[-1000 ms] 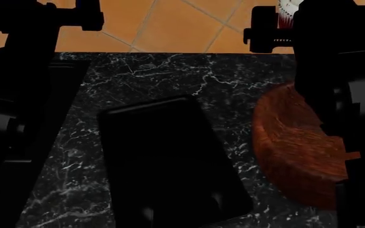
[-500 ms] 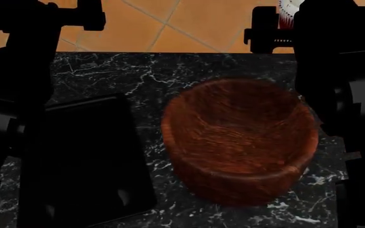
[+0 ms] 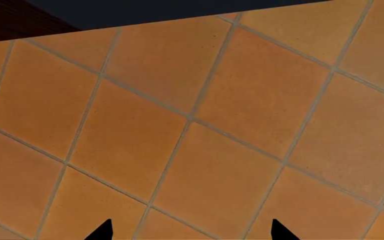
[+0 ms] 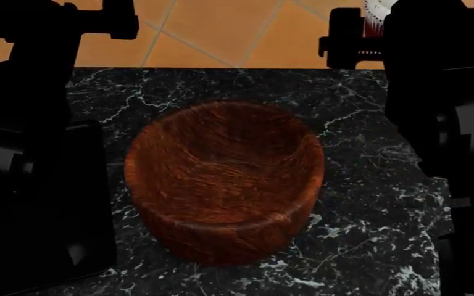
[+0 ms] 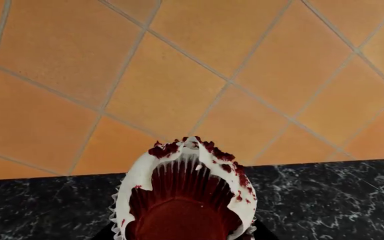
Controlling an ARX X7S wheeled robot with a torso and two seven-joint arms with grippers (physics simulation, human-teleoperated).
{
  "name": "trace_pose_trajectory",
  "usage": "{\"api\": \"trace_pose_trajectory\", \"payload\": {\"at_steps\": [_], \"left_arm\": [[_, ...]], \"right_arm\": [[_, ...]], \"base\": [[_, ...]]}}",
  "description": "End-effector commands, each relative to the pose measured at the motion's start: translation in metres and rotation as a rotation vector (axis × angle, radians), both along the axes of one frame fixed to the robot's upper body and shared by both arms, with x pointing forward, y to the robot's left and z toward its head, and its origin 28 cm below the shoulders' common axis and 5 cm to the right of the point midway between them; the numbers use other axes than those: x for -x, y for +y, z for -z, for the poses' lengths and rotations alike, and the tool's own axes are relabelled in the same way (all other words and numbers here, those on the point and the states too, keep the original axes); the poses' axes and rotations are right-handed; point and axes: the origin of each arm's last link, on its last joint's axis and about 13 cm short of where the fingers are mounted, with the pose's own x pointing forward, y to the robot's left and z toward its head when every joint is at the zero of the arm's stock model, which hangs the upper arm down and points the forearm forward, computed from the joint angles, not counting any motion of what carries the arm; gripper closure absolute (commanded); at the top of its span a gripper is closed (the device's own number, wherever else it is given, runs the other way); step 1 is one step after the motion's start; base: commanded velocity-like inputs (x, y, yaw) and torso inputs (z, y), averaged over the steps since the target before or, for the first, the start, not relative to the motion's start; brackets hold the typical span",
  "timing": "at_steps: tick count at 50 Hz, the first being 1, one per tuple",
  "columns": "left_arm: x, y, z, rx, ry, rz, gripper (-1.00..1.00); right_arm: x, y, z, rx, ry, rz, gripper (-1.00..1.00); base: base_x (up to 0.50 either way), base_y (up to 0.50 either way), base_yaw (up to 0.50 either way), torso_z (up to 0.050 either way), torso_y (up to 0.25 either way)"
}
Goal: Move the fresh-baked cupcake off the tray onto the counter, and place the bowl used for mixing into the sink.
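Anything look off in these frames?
Yes. The cupcake is tipped over in the right pincer: the wrist view shows the wrapper's red underside, frosting facing away, held above the counter in front of the wall tiles. The bowl sits upright on the counter; nothing spilled.

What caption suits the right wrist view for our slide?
Right gripper holds the cupcake by the marble counter's edge, orange wall tiles beyond.

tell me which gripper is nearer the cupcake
Right. The right gripper has the cupcake between its fingers; the left gripper faces bare wall tiles, no cupcake in its view.
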Motion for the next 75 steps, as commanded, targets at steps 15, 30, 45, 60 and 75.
{"api": "trace_pose_trajectory", "payload": {"at_steps": [15,30,45,60,75], "left_arm": [[0.000,0.001,0.004,-0.036,-0.017,-0.012,-1.00],[0.000,0.002,0.004,-0.028,-0.013,-0.015,-1.00],[0.000,0.001,0.003,-0.027,-0.013,-0.007,-1.00],[0.000,0.001,0.003,-0.029,-0.014,-0.003,-1.00],[0.000,0.001,0.002,-0.031,-0.014,-0.004,-1.00]], "right_arm": [[-0.001,0.000,-0.003,0.011,-0.026,-0.014,1.00],[0.003,-0.004,-0.006,-0.031,0.045,-0.039,1.00],[0.039,-0.032,-0.007,0.013,0.110,0.073,1.00],[0.068,-0.058,-0.004,0.079,0.168,0.201,1.00],[0.066,-0.058,-0.004,0.103,0.194,0.201,1.00]], "base": [[0.00,0.00,0.00,0.000,0.000],[0.00,0.00,0.00,0.001,0.000],[0.00,0.00,0.00,0.000,0.000],[0.00,0.00,0.00,0.000,0.000],[0.00,0.00,0.00,0.000,0.000]]}}
